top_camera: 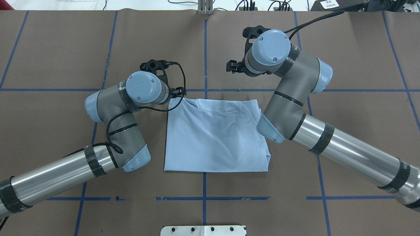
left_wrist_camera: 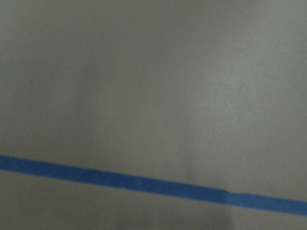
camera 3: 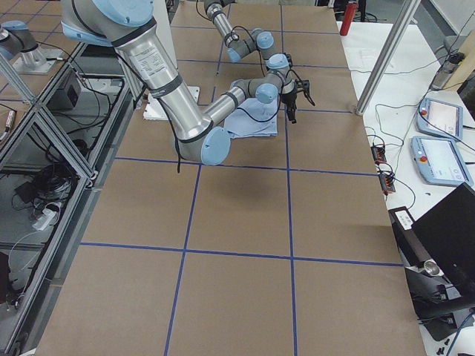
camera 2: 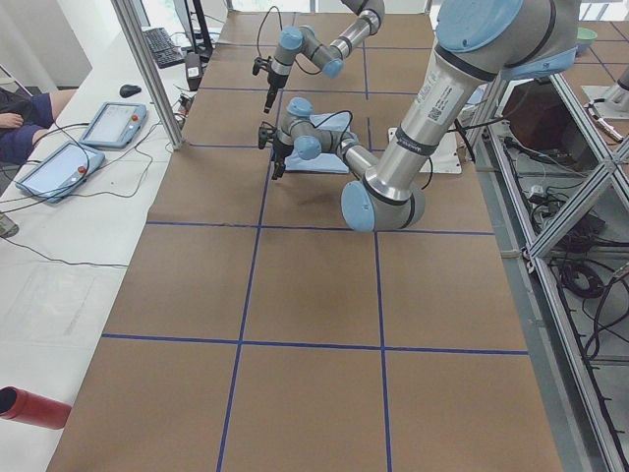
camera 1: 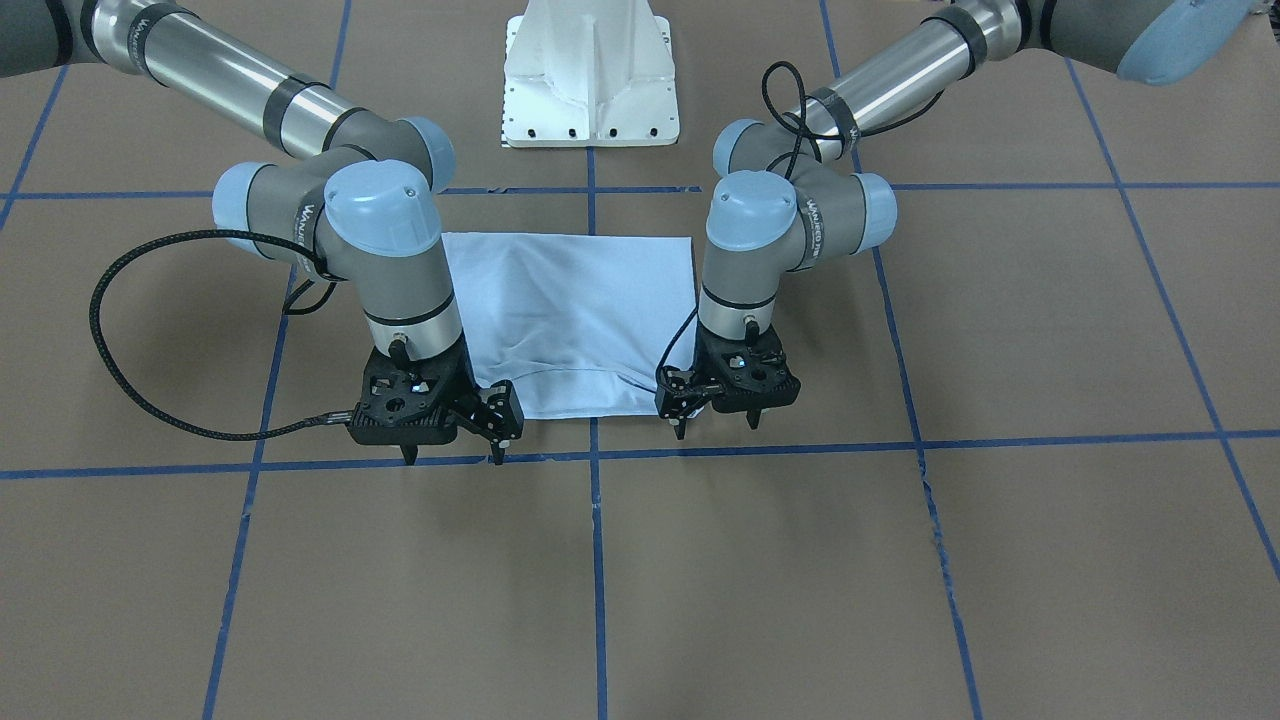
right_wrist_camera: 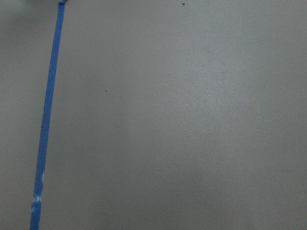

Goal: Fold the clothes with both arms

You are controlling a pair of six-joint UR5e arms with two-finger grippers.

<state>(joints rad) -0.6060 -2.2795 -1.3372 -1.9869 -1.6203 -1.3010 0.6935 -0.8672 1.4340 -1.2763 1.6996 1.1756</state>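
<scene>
**Inspector:** Hazards noted?

**Operator:** The right gripper's (camera 1: 452,456) fingers stood wide apart and empty, just off the T-shirt's (camera 1: 570,310) corner. The left gripper's (camera 1: 716,427) fingers were likewise apart and empty at the other corner. I judged either could shut on one layer only, or on bare tabletop (camera 1: 800,580), skewing the fold.

**Inspector:** Garment condition?

**Operator:** Light blue, folded to a rough rectangle, creased, lying flat between the grippers.

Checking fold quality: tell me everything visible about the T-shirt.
The T-shirt is plain light blue fabric, folded into a rough rectangle, lying flat with slight creases on the brown table. Its collar curve sits near the edge away from the robot. No print shows. The left gripper and right gripper are open, holding none of it.
</scene>
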